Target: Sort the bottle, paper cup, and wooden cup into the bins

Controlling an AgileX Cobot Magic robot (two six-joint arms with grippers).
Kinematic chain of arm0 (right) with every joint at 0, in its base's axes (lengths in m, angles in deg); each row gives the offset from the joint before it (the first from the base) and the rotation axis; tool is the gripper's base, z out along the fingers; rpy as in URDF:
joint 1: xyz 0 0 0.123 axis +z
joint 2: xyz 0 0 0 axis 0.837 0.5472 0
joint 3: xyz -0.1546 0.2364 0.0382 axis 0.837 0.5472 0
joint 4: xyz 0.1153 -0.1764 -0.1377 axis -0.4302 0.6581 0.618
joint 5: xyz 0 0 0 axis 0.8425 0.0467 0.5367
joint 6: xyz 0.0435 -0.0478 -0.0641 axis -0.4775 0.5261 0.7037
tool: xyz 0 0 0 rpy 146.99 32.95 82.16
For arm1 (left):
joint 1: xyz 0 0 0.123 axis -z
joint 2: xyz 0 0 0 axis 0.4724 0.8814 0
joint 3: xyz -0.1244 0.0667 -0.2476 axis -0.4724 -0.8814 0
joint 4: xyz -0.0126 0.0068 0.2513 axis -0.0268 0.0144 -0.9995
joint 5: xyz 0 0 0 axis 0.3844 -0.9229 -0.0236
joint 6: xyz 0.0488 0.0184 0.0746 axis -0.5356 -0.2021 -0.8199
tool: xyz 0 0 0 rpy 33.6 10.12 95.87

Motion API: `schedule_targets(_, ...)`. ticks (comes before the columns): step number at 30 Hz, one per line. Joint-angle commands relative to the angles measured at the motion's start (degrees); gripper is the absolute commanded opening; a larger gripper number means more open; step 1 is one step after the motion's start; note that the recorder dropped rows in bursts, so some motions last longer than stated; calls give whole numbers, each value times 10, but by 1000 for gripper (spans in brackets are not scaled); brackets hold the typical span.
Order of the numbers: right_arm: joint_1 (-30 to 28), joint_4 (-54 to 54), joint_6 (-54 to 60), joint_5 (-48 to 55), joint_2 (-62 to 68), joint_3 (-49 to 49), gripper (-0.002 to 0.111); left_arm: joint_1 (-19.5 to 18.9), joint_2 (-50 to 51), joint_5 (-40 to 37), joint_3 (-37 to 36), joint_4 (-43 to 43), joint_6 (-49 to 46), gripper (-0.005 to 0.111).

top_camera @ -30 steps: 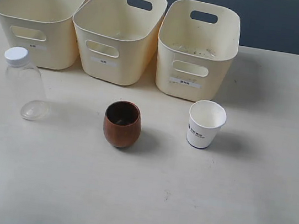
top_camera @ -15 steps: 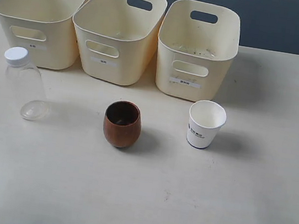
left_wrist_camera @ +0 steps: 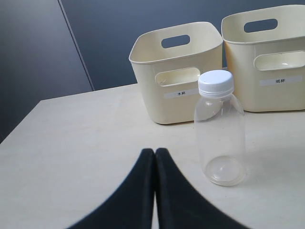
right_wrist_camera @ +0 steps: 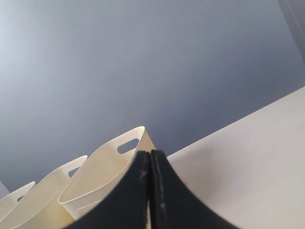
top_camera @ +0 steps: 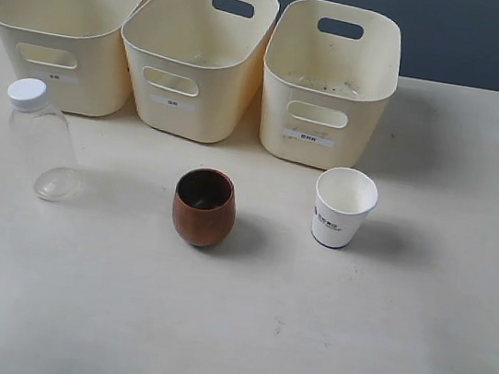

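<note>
My left gripper [left_wrist_camera: 155, 160] and right gripper [right_wrist_camera: 150, 160] are both pinched shut and empty, so I'd spread the left jaws wide, then close low on the bottle [top_camera: 41, 147] standing upright at nine o'clock of the wooden cup [top_camera: 204, 207], near the leftmost bin [top_camera: 94, 72], without tipping it.

Bottle [top_camera: 37, 140], wooden cup [top_camera: 204, 207], paper cup [top_camera: 342, 208] stand before bins [top_camera: 195, 54].
</note>
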Motion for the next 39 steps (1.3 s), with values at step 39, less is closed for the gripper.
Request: schedule_targets(39, 27, 41, 276, 243, 397, -632, -1, 11, 2, 3, 3, 2, 3, 0)
